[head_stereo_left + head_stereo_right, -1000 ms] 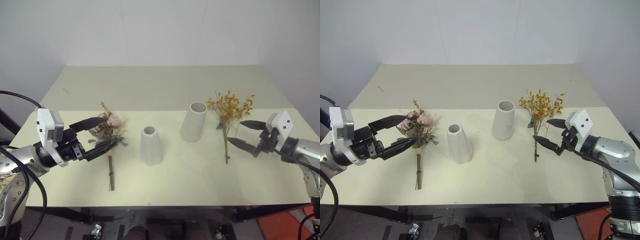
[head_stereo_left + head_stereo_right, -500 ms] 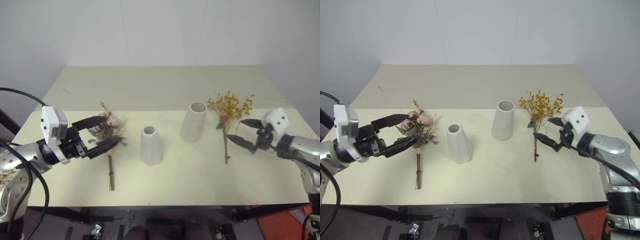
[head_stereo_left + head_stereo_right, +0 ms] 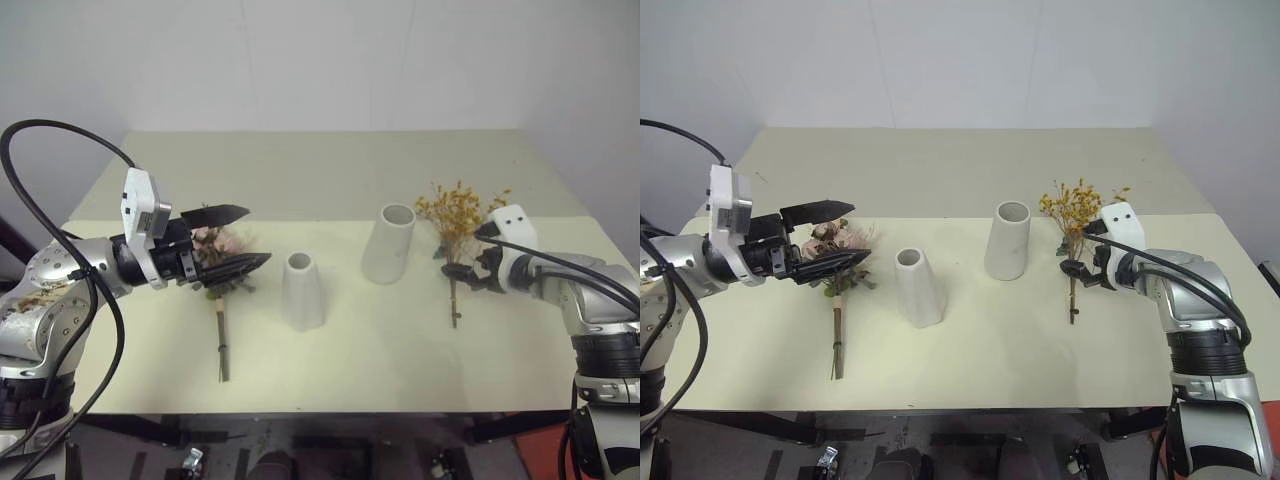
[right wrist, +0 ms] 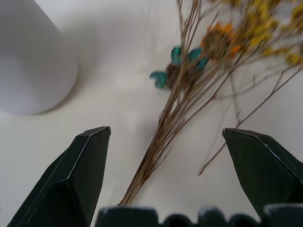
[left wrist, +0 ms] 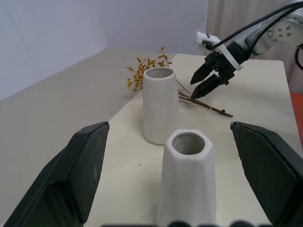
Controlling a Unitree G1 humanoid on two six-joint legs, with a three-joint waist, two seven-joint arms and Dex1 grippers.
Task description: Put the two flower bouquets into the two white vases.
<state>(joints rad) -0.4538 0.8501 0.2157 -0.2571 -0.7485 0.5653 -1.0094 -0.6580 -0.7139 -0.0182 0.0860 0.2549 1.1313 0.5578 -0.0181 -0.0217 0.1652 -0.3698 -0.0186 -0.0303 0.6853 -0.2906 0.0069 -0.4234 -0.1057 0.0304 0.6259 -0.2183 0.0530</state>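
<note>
Grabbing the yellow bouquet low on its thin, brittle-looking stems seems safest, since it looks feather-light, and the right pincer hangs wide apart over them.

I see a pale cream-yellow table across the middle of the head views, against a plain white wall along the top. Centre frame, both vases are matte white and unpatterned: the smaller cone and the taller cylinder. Left of centre, the rose bouquet shows pale pink heads, grey-green leaves and a brown stem. Right of centre, the second bouquet is yellow-orange on thin brown stems; my right wrist view shows its small teal flower. Both grippers, left and right, have black fingers on white housings.
</note>
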